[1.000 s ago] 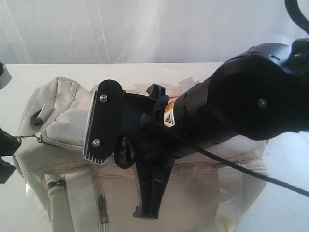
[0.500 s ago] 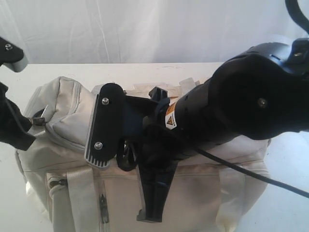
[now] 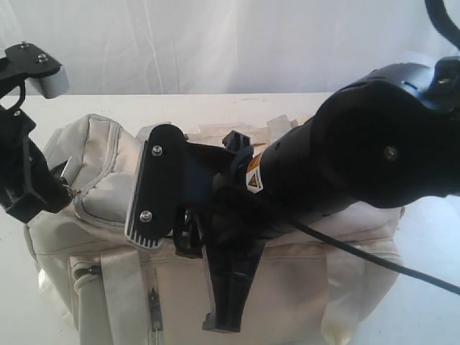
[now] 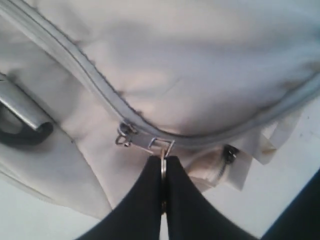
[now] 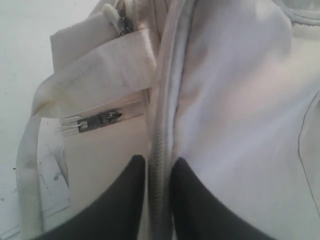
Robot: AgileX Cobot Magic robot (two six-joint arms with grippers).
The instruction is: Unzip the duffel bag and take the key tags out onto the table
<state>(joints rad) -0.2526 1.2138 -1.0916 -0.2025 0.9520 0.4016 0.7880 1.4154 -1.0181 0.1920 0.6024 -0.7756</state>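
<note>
The cream duffel bag [image 3: 287, 287] lies on the white table [image 3: 237, 104], with its grey zipper [image 4: 90, 75] closed where it shows. At the bag's left end, my left gripper [image 3: 54, 192] [image 4: 163, 167] is shut on the metal ring pull hanging from the zipper slider [image 4: 159, 145]. My right gripper [image 3: 185, 231] [image 5: 159, 170] reaches across the bag's top and is opening around the raised zipper trim [image 5: 159, 145], one finger on each side. The key tags are hidden.
The right arm [image 3: 374, 151] covers most of the bag's top. A webbing handle [image 3: 118, 295] and a side-pocket zipper [image 3: 153, 309] [image 5: 100, 121] face the front. A metal fitting [image 4: 22, 112] sits on the bag's left end. Bare table [image 4: 285, 190] shows beside it.
My left arm has moved in toward the bag's left end, keeping hold of the zipper pull. The right gripper has stayed on the zipper trim.
</note>
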